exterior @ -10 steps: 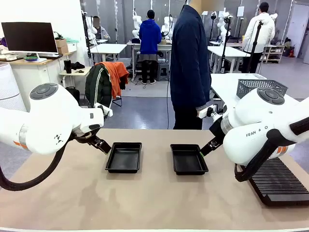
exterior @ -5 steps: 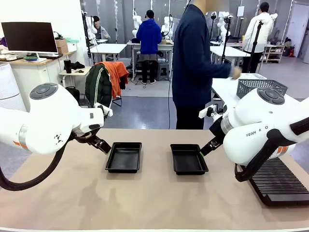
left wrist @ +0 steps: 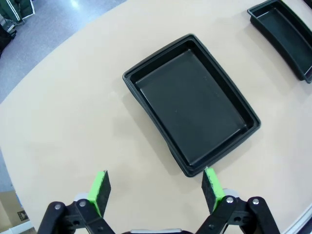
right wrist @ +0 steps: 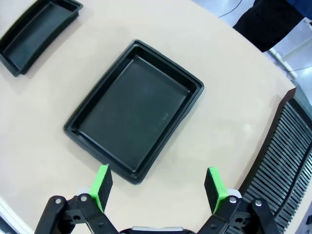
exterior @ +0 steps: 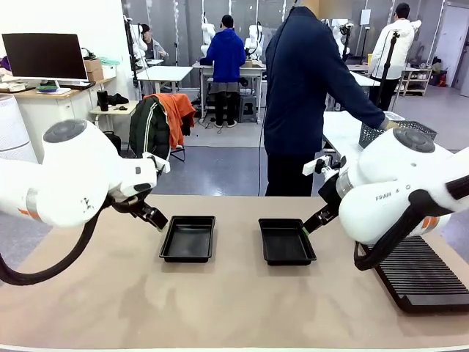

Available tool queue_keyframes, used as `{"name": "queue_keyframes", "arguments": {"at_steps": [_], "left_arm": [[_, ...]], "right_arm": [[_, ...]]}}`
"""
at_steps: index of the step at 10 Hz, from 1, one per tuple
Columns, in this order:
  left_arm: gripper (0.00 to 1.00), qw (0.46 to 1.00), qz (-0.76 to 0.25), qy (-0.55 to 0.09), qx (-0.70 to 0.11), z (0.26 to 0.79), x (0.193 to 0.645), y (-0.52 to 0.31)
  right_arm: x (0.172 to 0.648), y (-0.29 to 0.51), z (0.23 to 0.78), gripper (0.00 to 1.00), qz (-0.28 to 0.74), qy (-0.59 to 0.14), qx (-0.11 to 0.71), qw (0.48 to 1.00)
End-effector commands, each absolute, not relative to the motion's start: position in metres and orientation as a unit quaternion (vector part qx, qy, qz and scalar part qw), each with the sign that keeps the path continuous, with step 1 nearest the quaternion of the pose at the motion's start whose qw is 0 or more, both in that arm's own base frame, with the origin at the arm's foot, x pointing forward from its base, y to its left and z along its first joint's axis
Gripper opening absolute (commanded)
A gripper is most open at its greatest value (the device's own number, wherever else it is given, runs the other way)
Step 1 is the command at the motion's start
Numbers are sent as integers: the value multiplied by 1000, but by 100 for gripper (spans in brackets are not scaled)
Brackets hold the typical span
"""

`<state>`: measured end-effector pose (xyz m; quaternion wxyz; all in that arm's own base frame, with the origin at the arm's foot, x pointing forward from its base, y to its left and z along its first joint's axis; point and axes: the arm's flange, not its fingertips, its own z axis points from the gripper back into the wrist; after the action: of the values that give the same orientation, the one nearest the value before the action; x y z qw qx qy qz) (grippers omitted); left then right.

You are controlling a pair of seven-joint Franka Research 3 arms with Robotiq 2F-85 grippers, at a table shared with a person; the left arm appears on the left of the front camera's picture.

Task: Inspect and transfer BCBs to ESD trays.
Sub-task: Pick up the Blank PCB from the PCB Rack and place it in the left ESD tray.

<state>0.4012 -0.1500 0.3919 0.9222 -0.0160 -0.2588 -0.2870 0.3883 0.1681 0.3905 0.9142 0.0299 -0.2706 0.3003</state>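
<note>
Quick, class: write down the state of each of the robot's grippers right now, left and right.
The left gripper is open, holding nothing.
The right gripper is open, holding nothing.

Worktop [exterior: 234, 308] load as I see it from the remote station: beige surface, three black items lying on it.
Near the middle, the left ESD tray [exterior: 188, 238] and the right ESD tray [exterior: 286, 242] lie flat side by side, apart, with bare worktop between them. Their long sides run away from me and their floors show plain black. A long ribbed rack [exterior: 421, 275] lies flat at the right-hand edge, near the right ESD tray but not touching it. In the front view its ribs run crosswise.
</note>
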Motion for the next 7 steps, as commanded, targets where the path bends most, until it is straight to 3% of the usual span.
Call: {"name": "queue_keyframes", "arguments": {"at_steps": [1,7], "left_arm": [[100,920,-305,-243,-39,455,392,-142],[100,957,-206,-134,-153,605,368,-122]], "right_arm": [[372,160,449,100,269,-255,70,926],[349,123,624,100,187,-140,167,958]]}}
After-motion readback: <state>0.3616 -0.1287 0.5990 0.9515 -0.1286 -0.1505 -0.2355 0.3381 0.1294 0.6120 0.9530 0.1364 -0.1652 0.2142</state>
